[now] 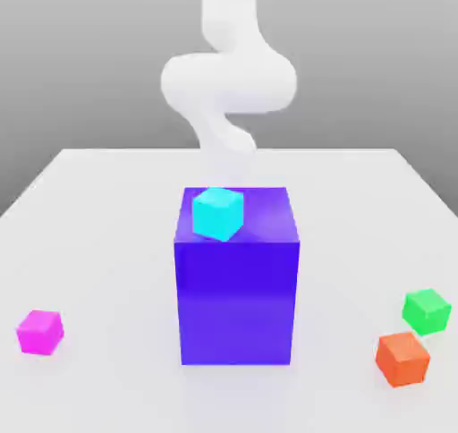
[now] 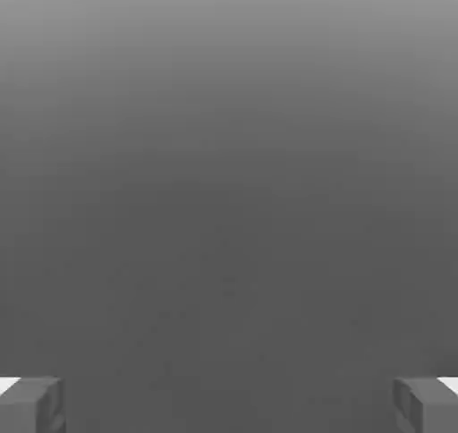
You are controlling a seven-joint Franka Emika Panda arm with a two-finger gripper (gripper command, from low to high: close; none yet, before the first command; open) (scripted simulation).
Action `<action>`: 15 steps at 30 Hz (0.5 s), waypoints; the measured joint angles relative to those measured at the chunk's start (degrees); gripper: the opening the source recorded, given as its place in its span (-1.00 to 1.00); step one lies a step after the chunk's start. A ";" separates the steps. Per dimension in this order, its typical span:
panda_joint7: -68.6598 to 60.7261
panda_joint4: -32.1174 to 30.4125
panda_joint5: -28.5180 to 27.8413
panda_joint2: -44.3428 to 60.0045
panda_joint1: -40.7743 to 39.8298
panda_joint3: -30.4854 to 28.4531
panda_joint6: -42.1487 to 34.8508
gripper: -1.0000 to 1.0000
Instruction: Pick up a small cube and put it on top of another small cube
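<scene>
Pink cube (image 1: 40, 332) sits on the white table (image 1: 107, 243) at the exterior view's far left, near the front edge, flat on its base, turned a little so a corner edge faces the camera, well apart from everything else. Nothing touching it.

Middle: big blue block (image 1: 236, 301) stands upright on the table, tall, far larger than the small cubes. Cyan cube (image 1: 217, 213) rests on the block's top face, toward the exterior view's left side of that face, rotated relative to the block. Behind the block, white robot arm (image 1: 228, 82) rises blurred, curving up out of frame.

Right: green cube (image 1: 426, 311) on the table near the exterior view's right edge, flat, slightly turned. Orange cube (image 1: 402, 358) just beside it, closer to the front and a bit left of it; whether the two touch cannot be told.

Pink and green cubes are on opposite sides of the block, well apart.

Gripper (image 2: 229, 406) in the hand view: two grey fingertips (image 2: 31, 404) at opposite sides, spread as wide as they go, nothing between them, holding nothing. Plain grey ground beyond them.
</scene>
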 joint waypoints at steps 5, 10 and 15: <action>9.38 -2.92 1.72 10.76 -5.56 -2.01 4.98 0.00; 18.71 -5.75 3.02 21.17 -10.71 -4.10 9.81 0.00; 28.30 -8.58 3.96 31.53 -15.29 -6.75 14.65 0.00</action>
